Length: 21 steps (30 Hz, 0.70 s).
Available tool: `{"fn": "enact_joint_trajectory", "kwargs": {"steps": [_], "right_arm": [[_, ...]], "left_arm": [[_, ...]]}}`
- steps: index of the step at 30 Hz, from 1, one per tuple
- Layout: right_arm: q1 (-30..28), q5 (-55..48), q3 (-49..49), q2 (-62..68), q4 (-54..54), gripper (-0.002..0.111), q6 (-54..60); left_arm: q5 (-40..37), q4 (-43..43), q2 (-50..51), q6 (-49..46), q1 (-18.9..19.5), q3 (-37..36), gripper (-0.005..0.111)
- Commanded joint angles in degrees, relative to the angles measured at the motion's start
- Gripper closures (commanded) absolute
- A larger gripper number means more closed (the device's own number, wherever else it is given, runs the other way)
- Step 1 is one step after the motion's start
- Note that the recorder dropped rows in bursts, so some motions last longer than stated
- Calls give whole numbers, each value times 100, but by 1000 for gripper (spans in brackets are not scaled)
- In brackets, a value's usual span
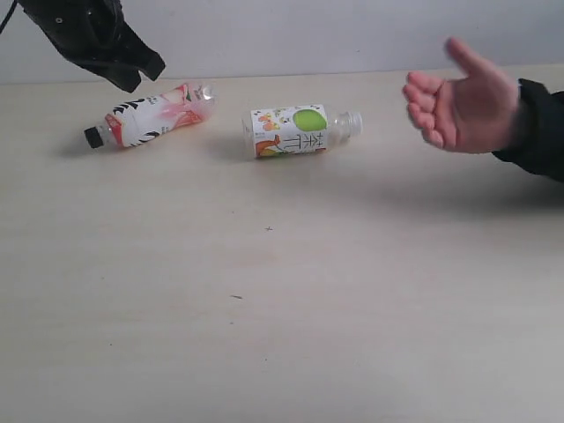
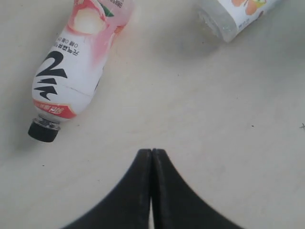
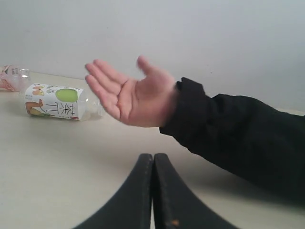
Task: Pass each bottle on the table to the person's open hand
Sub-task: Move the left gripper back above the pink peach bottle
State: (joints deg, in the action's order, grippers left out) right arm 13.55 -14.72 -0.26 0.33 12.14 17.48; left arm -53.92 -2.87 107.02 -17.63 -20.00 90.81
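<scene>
Left gripper (image 2: 151, 152) and right gripper (image 3: 153, 156) jaws pressed together; left hovers far-left near lying pink-red bottle (image 1: 150, 115), clear green-spotted bottle (image 1: 295, 130) mid-table, open hand (image 1: 463, 106) cupped far-right.

The green-spotted bottle (image 2: 229, 21) is cropped — left wrist view.

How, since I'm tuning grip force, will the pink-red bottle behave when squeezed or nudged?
The pink-red bottle looks empty and thin-walled, so it is probably light and easily crushed. Lying on its side on the table, it would likely roll when nudged. Its glossy label may be slippery.
</scene>
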Motion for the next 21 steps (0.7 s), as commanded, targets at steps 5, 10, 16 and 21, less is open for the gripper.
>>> {"fn": "enact_joint_trajectory", "kwargs": {"steps": [5,10,16,21], "right_arm": [[-20,65,26,-33,-6,108,24],[-20,65,26,-33,-6,108,24],[-20,65,26,-33,-6,108,24],[-20,65,26,-33,-6,108,24]], "left_arm": [[-165,-23,-59,11,8,-18,106],[-200,-23,-99,11,8,-18,106],[-163,-23,-99,11,8,-18,106],[-149,-23,-99,11,8,-18,106]]}}
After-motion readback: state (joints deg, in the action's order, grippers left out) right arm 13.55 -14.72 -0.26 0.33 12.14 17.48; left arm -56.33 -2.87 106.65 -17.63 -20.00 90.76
